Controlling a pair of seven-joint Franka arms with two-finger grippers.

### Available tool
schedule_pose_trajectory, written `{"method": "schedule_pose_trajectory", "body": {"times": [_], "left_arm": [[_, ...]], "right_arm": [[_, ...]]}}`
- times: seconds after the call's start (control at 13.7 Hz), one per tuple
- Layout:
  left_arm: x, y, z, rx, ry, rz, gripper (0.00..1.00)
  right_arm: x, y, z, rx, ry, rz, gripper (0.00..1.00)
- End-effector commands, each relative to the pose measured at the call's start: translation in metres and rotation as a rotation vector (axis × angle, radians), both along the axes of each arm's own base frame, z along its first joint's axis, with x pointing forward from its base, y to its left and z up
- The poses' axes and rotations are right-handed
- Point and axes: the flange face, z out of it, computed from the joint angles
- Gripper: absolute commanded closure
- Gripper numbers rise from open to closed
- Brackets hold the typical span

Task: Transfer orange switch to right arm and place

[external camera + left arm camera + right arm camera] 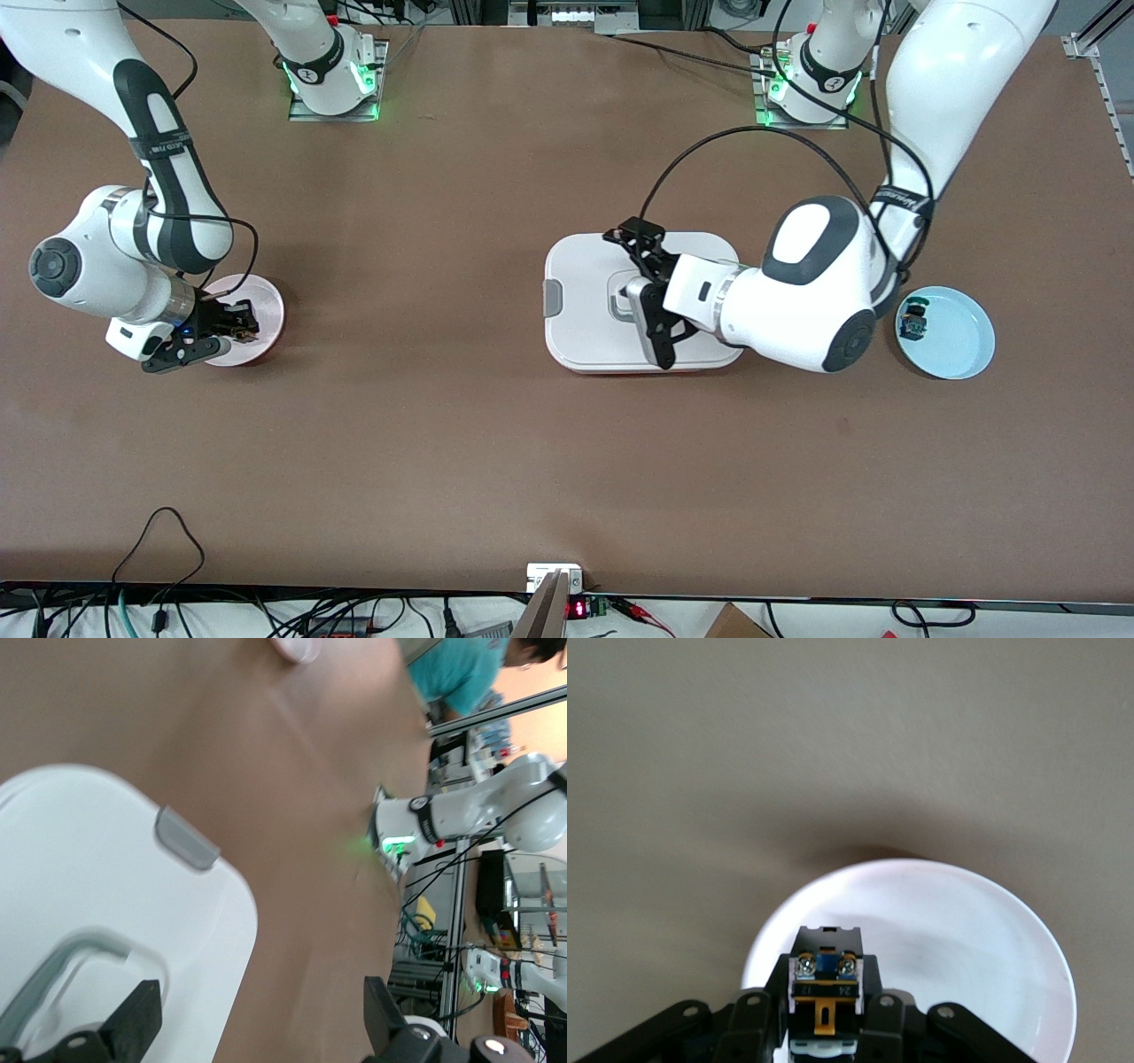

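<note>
1. Over the pink plate point(266, 306), the right gripper point(232, 326) has its jaws clamped on the orange switch point(825, 997).
2. Over the white container point(585, 310), the left gripper point(651, 297) draws away, jaws spread wide.

So the tiny black stubby switch part with orange sides point(825, 992) is pinched in the right arm's black two-finger gripper point(237, 326), fingers shut tight on it, hanging just over a pale pink round plate point(266, 306) at the right arm's end of the table. Two little silver screws show on its face.
</note>
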Motion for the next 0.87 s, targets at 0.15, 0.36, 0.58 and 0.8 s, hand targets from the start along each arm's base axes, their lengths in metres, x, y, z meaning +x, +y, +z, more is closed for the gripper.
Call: {"method": "schedule_pose_trajectory", "body": {"times": [0.15, 0.36, 0.58, 0.8], "left_arm": [[-0.021, 0.033, 0.05, 0.373, -0.012, 0.049, 0.0], [-0.028, 0.05, 0.067, 0.584, -0.058, 0.093, 0.0], [-0.038, 0.073, 0.109, 0.805, -0.13, 0.187, 0.0], [-0.034, 0.101, 0.148, 0.942, -0.201, 0.359, 0.0]], "right_arm": [[-0.009, -0.005, -0.013, -0.008, -0.013, 0.023, 0.98], [-0.015, -0.013, -0.025, -0.012, -0.017, 0.005, 0.82], [-0.012, -0.012, -0.017, -0.012, -0.026, 0.005, 0.11], [-0.002, 0.004, 0.034, 0.002, -0.048, -0.009, 0.0]]}}
